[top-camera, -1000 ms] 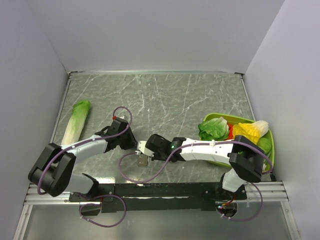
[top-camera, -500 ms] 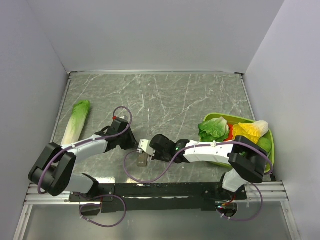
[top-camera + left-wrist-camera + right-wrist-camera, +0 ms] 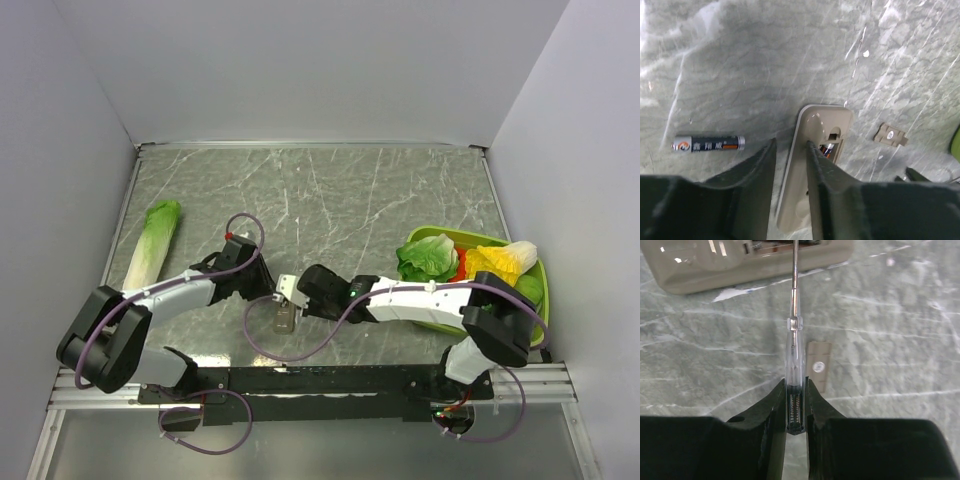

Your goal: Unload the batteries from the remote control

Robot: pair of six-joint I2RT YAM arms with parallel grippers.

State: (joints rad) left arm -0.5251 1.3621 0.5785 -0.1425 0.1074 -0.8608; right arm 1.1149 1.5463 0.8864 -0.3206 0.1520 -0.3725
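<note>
Remote control (image 3: 796,190) lies back-up on the table (image 3: 740,60), its long edge in the narrow gap between the left gripper's (image 3: 790,145) fingers; one finger (image 3: 827,180) overlaps the grey-tan back, the other (image 3: 757,175) sits just off its side, and whether they clamp it cannot be told. Its battery recess, just ahead of the overlapping fingertip, stands uncovered with a glimpse of copper-orange inside. One battery (image 3: 708,145) lies loose on the surface, just beyond the outer finger's tip: black sleeve, orange band, white characters too small to read. Right gripper (image 3: 795,390) is closed tight on a clear-handled screwdriver (image 3: 794,350), whose steel shaft runs ahead of the fingers to the recess. A tan battery cover (image 3: 818,365) rests beside the shaft, close ahead of those fingers, bearing a round white sticker with no legible print. That table is grey-green stone-look with white veins, boxed by plain pale walls (image 3: 300,70). Well to the left of the left fingers lies a cabbage (image 3: 152,245); to the right of the right ones, a green tray (image 3: 440,236) of toy vegetables
</note>
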